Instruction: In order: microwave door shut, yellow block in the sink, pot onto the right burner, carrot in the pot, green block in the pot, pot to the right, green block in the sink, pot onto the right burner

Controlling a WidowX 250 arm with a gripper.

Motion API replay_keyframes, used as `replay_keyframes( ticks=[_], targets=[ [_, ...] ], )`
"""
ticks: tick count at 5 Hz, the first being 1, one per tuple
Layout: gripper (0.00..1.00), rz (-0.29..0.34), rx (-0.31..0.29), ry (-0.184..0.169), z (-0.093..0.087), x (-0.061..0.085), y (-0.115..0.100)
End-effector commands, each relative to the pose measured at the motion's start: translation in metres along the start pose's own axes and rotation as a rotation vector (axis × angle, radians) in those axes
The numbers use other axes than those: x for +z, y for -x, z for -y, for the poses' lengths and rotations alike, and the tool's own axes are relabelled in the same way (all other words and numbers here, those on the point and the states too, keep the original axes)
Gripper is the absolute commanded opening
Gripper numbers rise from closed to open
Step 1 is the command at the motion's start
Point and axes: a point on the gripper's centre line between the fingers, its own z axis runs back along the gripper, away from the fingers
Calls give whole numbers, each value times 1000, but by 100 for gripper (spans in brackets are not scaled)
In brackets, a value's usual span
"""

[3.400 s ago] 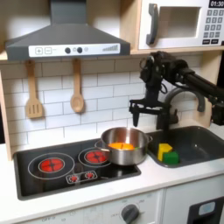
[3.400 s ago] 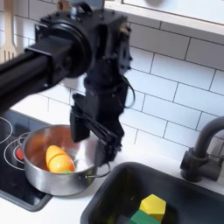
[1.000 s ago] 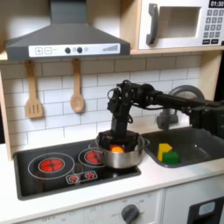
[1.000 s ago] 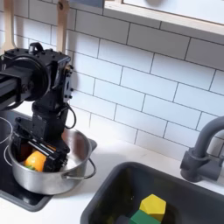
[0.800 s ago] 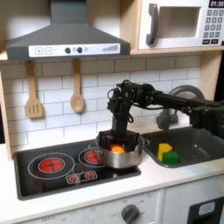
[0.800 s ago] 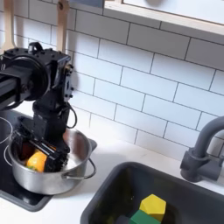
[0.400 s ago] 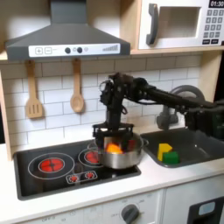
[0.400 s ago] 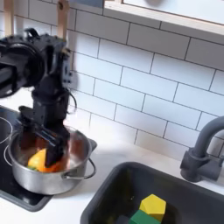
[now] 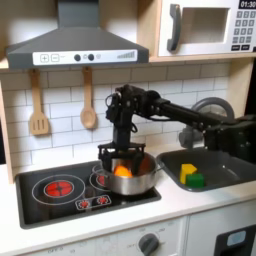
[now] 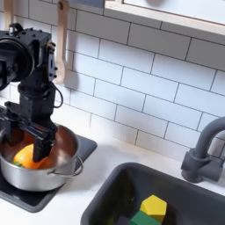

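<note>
Reaching down from the first exterior view's right, the black arm (image 9: 170, 108) plants its hand (image 9: 121, 157) in the steel pot (image 9: 127, 180); in the second exterior view the hand (image 10: 32, 134) sits low inside the pot (image 10: 35, 171), its fingers spread against the inner wall, though I cannot tell whether they are pressing or loose. The pot stands on the black stovetop (image 9: 60, 200), over the burner nearer the sink, and in the second exterior view its side handle (image 10: 75, 164) points toward the sink. Orange shows inside the pot in both exterior views, the carrot (image 10: 24, 158) lying at the bottom just beside the hand, with a bit of green at its end. The yellow block (image 9: 187, 171) and the green block (image 9: 196, 180) lie touching each other in the dark sink (image 9: 225, 163), the yellow block (image 10: 153, 207) resting partly above the green block (image 10: 141, 218) in the second exterior view. The microwave door (image 9: 200, 27) up top is closed, and the dark faucet (image 10: 201, 149) arches over the basin
</note>
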Motion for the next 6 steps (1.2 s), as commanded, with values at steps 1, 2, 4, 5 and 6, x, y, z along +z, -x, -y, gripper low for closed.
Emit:
replay_keyframes(
  ticks=[1,2,4,5,6],
  targets=[
    [100,-16,53,-14,-20,-2,5],
    [100,-20,74,-22,-31,-3,5],
    [100,-26,107,-31,-44,-5,7],
    [100,-24,119,-31,-51,-6,6],
    [100,-18,133,-38,-57,-4,6]
  ],
)
